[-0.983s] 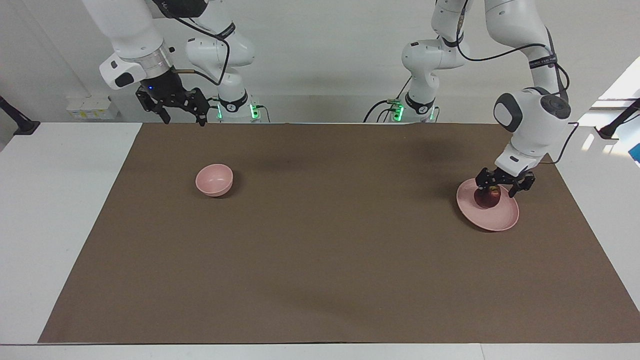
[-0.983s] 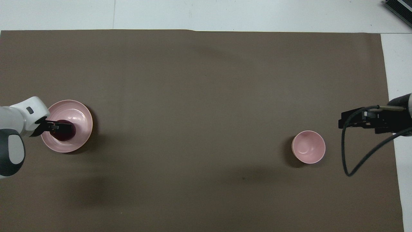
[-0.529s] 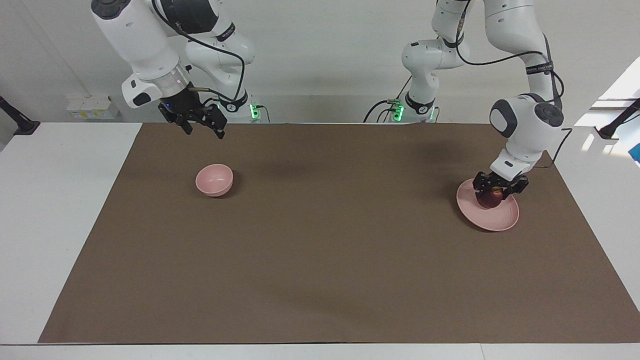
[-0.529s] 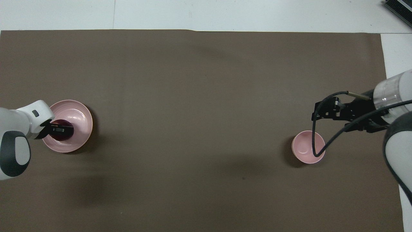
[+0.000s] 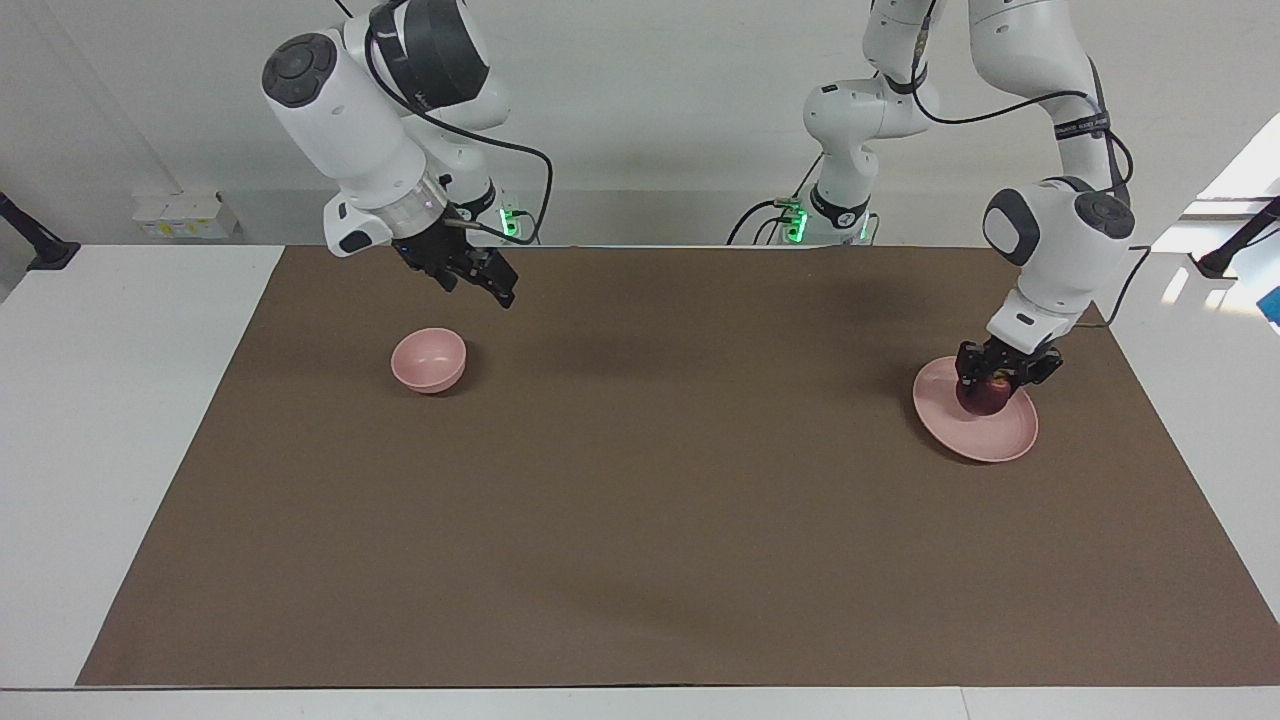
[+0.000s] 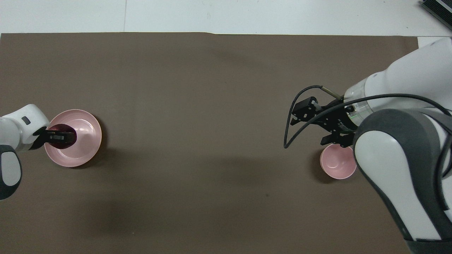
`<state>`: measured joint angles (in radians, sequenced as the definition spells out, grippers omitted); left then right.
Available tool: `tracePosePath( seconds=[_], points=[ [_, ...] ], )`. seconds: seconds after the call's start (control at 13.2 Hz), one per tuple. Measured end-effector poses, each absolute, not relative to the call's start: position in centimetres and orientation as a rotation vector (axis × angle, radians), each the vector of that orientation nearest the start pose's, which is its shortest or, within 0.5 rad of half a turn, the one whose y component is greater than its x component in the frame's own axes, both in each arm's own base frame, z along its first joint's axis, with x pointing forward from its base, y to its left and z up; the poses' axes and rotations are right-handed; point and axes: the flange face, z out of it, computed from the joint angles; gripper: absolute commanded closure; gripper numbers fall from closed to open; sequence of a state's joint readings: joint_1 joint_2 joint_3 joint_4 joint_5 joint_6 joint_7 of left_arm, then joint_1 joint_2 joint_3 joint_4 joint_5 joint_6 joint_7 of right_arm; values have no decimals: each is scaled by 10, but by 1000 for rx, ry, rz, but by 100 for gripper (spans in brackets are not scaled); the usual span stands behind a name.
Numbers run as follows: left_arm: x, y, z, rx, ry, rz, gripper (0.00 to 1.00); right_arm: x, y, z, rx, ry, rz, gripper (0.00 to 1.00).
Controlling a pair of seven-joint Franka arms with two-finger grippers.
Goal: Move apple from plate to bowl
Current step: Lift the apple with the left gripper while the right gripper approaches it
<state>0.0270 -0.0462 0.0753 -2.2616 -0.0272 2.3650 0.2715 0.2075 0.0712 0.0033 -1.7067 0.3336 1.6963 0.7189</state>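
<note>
The dark red apple (image 5: 981,397) is over the flat pink plate (image 5: 1000,436) at the left arm's end of the mat. My left gripper (image 5: 992,384) comes down on the apple from above and is shut on it. I cannot tell whether the apple still touches the plate. In the overhead view the apple (image 6: 60,141) is over the plate's (image 6: 86,150) rim part, with the left gripper (image 6: 56,135) on it. The small deep pink bowl (image 5: 428,360) stands empty at the right arm's end and also shows in the overhead view (image 6: 337,162). My right gripper (image 5: 478,281) hangs open in the air over the mat beside the bowl; in the overhead view (image 6: 312,124) its arm covers part of the bowl.
A brown mat (image 5: 640,500) covers most of the white table. The right arm's black cable (image 6: 293,120) loops in the air beside the gripper. A dark device (image 6: 438,8) lies at the table's corner farthest from the robots.
The right arm has swung from the table's edge out over the mat near the bowl. The left gripper has closed on the apple and shifted it toward the plate's rim.
</note>
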Motion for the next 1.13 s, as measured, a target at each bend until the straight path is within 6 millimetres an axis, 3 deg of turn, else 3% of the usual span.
tracePosePath(
  seconds=[0.15,0.3,0.68,1.13],
  points=[
    [527,26,429,-3244,170,-240,100,564,175,521,-2672,901,362,0],
    [533,-3,444,-3377,114,-278,100,572,195,507,-2574,988,398,0],
    [530,-84,444,-3585,114,-273,100,583,237,478,-2385,1107,475,0],
    [523,-135,449,-3738,85,-272,100,580,306,450,-2224,1136,514,0]
  ],
)
